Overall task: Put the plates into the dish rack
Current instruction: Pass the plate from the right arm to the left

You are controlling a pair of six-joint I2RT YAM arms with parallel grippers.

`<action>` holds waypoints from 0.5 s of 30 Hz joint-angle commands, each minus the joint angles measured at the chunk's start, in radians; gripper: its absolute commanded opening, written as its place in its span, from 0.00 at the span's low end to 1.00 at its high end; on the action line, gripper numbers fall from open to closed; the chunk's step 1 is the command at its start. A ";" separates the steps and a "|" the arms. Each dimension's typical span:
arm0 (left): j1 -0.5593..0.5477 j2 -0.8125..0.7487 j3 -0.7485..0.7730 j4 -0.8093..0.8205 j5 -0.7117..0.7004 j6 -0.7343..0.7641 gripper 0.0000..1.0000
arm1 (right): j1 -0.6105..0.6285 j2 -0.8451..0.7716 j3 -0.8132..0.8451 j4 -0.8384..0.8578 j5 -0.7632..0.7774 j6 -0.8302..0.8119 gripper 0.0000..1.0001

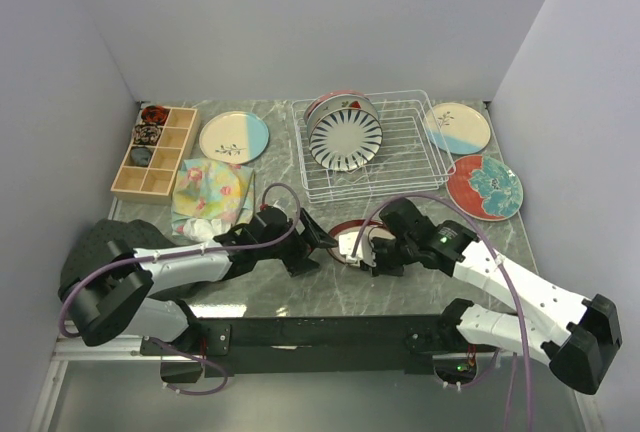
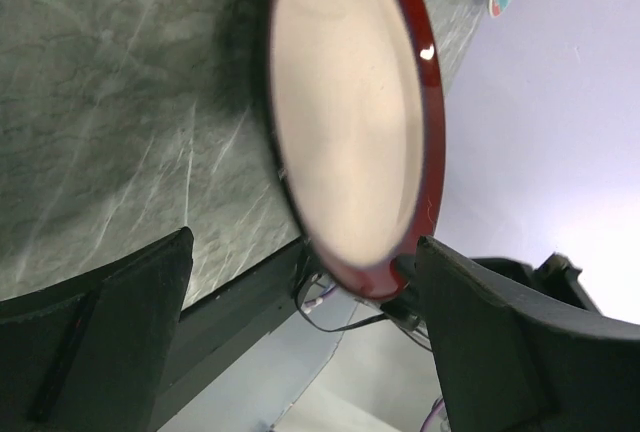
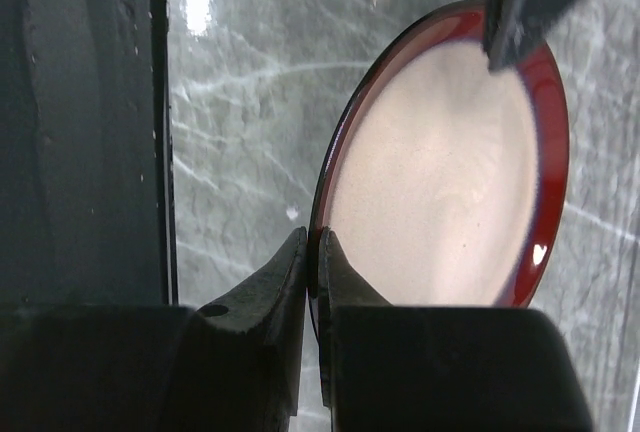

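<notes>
Pinching the rim of the red-edged, cream-centred round plate (image 3: 440, 182) with the right gripper (image 3: 312, 240), over the grey marble tabletop (image 1: 320, 297) near the white wire dish rack (image 1: 410, 157), with the left gripper (image 2: 303, 252) jaws wide apart beside it.

Top view looks bright and evenly lit to me, from overhead, with soft shadows under the arms (image 1: 190, 267). Both wrist views are soft: the red-rimmed plate (image 2: 350, 112) blurs, 1 glint on its rim; glare streaks the table (image 3: 195, 12).

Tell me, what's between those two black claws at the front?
A red-rimmed plate, seen in the top view: the right gripper pinches its rim, the left gripper stands open facing it.
</notes>
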 commanded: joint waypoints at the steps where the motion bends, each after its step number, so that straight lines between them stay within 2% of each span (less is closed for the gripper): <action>1: -0.007 0.008 0.039 0.038 -0.040 -0.024 0.96 | 0.054 0.003 0.046 0.109 -0.035 0.043 0.00; 15: -0.005 0.011 0.035 0.027 -0.071 -0.036 0.95 | 0.116 -0.010 0.025 0.176 -0.024 0.093 0.00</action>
